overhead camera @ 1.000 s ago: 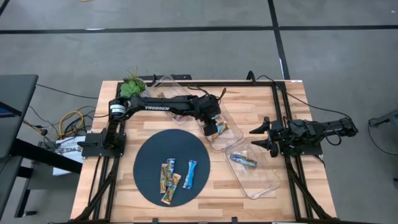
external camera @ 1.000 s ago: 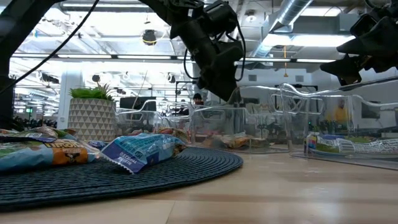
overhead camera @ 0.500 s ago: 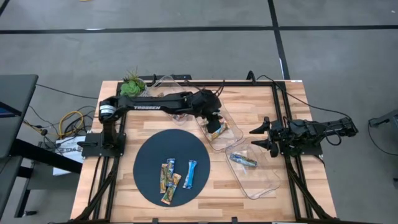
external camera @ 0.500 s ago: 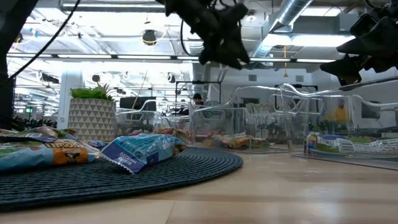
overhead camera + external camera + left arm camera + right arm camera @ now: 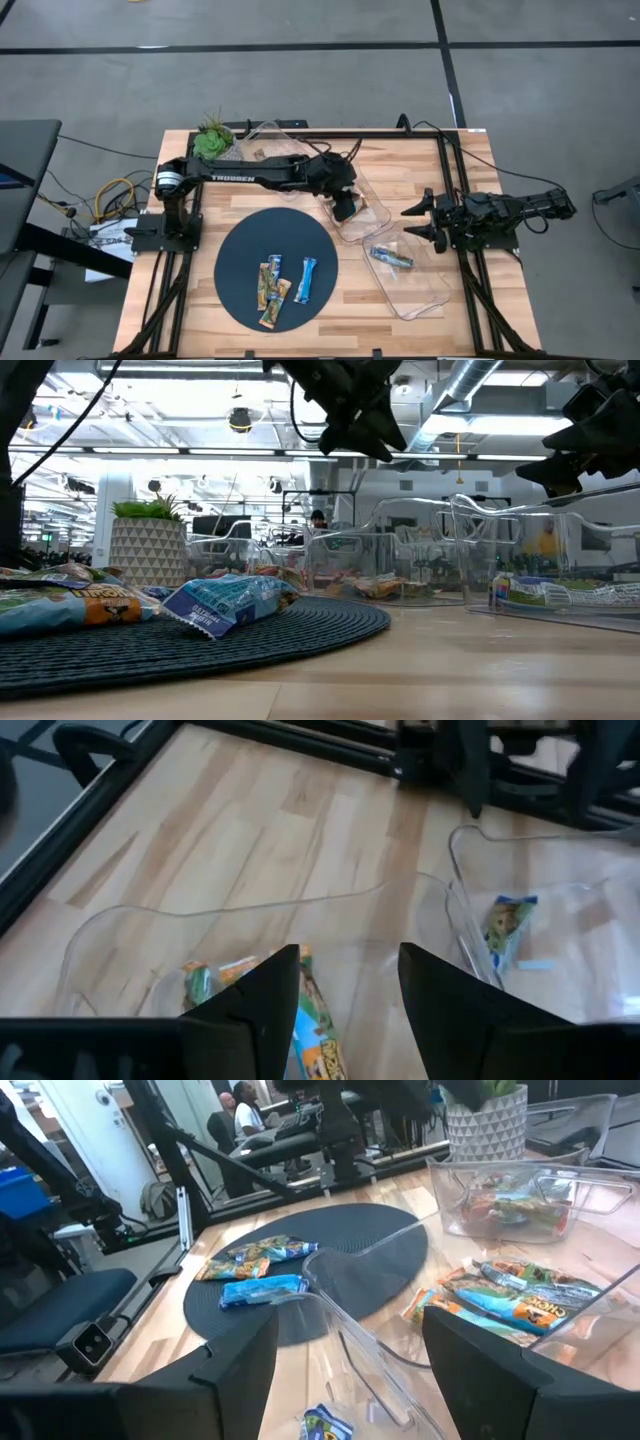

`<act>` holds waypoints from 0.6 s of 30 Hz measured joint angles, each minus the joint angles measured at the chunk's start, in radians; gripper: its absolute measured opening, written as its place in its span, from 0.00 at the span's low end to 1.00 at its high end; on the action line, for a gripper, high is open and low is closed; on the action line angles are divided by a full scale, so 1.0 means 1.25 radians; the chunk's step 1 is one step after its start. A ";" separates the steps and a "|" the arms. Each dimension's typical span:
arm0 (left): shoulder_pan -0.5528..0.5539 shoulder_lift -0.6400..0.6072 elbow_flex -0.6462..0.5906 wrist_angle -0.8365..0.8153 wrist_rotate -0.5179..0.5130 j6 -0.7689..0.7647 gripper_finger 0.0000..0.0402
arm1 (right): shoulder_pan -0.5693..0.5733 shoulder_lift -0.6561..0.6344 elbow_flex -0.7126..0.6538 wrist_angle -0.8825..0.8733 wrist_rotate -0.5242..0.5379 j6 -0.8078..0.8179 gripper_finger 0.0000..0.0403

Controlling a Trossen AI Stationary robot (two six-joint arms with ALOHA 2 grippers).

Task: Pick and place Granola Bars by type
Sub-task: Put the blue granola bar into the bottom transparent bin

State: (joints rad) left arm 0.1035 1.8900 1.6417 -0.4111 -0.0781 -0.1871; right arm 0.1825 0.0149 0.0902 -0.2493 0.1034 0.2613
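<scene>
Four granola bars lie on the round dark mat (image 5: 240, 255): three in a cluster and a blue one (image 5: 307, 278). The middle clear tray (image 5: 368, 222) holds orange-green bars (image 5: 312, 1020). The near-right tray (image 5: 425, 290) holds a green-blue bar (image 5: 390, 257). My left gripper (image 5: 348, 960) hangs open above the middle tray, high over it in the low view (image 5: 365, 445), with nothing between its fingers. My right gripper (image 5: 410, 222) waits open at the table's right edge.
A third clear tray (image 5: 262, 132) with bars stands at the far edge, next to a potted plant (image 5: 210, 138). A black frame (image 5: 445, 170) runs along the table's sides. Bare wood shows at the near edge and between mat and trays.
My left gripper has risen from the middle tray's rim to well above it and tipped toward level, drifting slightly to the right. The bars in the tray and on the mat lie still.
</scene>
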 joint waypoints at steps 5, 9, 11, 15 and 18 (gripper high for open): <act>-0.020 -0.001 0.000 -0.010 -0.050 -0.004 0.41 | 0.000 -0.003 -0.003 0.030 0.039 -0.047 0.60; -0.024 -0.001 0.000 -0.008 -0.054 -0.005 0.41 | 0.000 -0.003 -0.002 0.134 0.070 -0.104 0.60; -0.025 -0.001 0.000 -0.007 -0.054 -0.005 0.41 | 0.000 -0.003 -0.002 0.147 0.068 -0.105 0.60; -0.024 -0.001 0.000 -0.007 -0.055 -0.006 0.41 | 0.000 -0.003 -0.002 0.150 0.066 -0.105 0.60; -0.024 -0.001 0.000 -0.007 -0.055 -0.006 0.41 | 0.000 -0.003 -0.023 0.176 0.065 -0.104 0.60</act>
State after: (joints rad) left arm 0.0731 1.8889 1.6413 -0.4194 -0.1467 -0.1944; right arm 0.1828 0.0109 0.0613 -0.0293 0.1852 0.1310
